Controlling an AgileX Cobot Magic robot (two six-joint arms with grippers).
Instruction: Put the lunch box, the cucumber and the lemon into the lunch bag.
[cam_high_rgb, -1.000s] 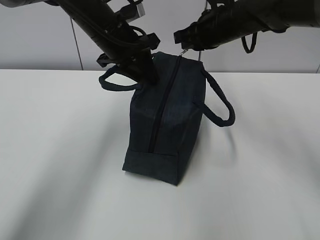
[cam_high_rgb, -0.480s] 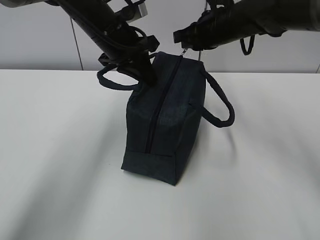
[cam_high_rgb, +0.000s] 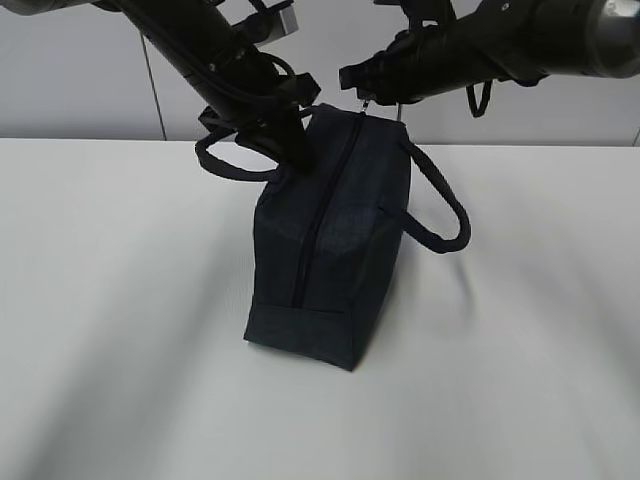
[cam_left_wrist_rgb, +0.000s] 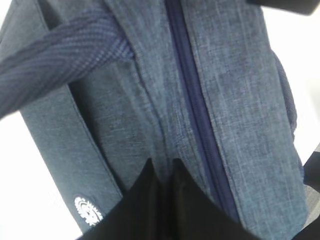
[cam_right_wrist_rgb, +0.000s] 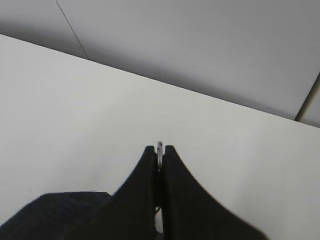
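The dark navy lunch bag (cam_high_rgb: 330, 240) stands on the white table, its zipper closed along the top. My left gripper (cam_high_rgb: 298, 152) is shut on a fold of the bag's fabric beside the zipper, seen close in the left wrist view (cam_left_wrist_rgb: 162, 165), near the white round logo (cam_left_wrist_rgb: 88, 210). My right gripper (cam_high_rgb: 366, 100) is shut on the metal ring pull (cam_right_wrist_rgb: 159, 150) at the far top end of the zipper. The lunch box, the cucumber and the lemon are out of view.
The bag's two looped handles hang out to the left (cam_high_rgb: 225, 165) and right (cam_high_rgb: 440, 205). The white table (cam_high_rgb: 120, 300) runs to a grey wall (cam_high_rgb: 80, 80) behind.
The right gripper has shifted slightly left with the ring pull. The bag's top has leaned a little with it. The left gripper has just closed on the fabric.
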